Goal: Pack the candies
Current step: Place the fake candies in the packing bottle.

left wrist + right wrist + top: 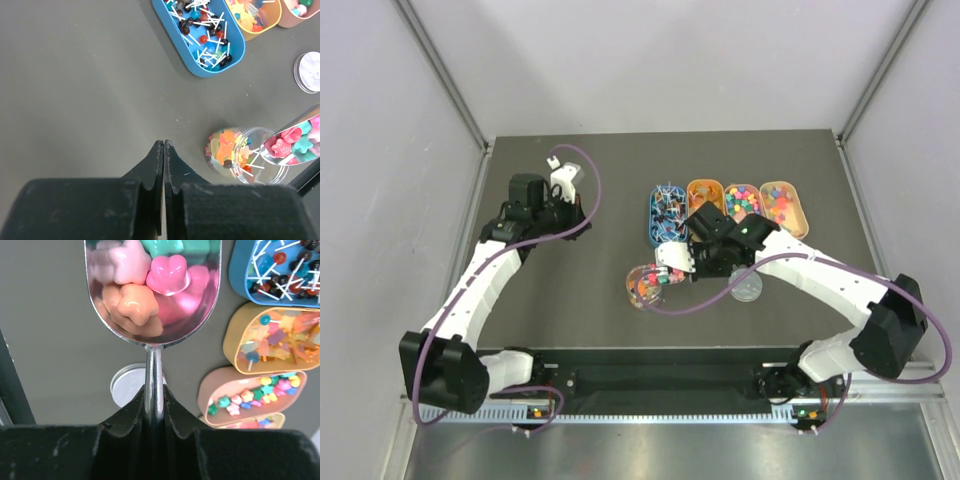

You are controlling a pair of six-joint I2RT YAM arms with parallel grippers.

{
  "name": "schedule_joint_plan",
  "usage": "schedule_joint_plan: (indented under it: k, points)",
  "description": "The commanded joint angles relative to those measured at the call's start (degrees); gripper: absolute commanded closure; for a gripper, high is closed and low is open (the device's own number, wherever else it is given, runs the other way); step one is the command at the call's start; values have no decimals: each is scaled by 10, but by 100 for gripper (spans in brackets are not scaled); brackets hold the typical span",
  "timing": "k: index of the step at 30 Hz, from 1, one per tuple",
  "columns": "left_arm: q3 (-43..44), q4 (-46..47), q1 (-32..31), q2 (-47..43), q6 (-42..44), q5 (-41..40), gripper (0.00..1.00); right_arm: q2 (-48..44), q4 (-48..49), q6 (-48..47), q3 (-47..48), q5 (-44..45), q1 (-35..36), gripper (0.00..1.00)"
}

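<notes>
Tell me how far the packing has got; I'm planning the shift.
Done: the jar already holds some candies. In hand: the right gripper grips a scoop of star-shaped candies at the jar's rim. Left: tip it in, perhaps more from the trays, then fit the lid lying on the table.

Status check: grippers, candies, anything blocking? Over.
Left gripper shut, empty. Right gripper shut on scoop, candies aboard, tip at jar mouth. Lid off, lying aside; path clear.

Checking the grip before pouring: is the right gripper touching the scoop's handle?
Touching. The right wrist view shows the right gripper clamped on the handle of the scoop, black fingers pressed against both sides, no gap.
</notes>
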Motion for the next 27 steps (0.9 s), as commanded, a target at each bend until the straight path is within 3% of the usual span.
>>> schedule_joint_plan:
  k: [1,14,24,27]
  points:
    - [-10,43,4,-25,-6,15,100,7,-47,-30,64,46,19,100]
    - [-49,74,5,-47,-10,28,100,51,-109,-30,109,129,58,100]
    - [-53,81,5,-45,-11,38,100,40,-124,-31,120,161,62,100]
    - [-50,63,5,-42,-2,30,100,18,-108,5,97,156,55,100]
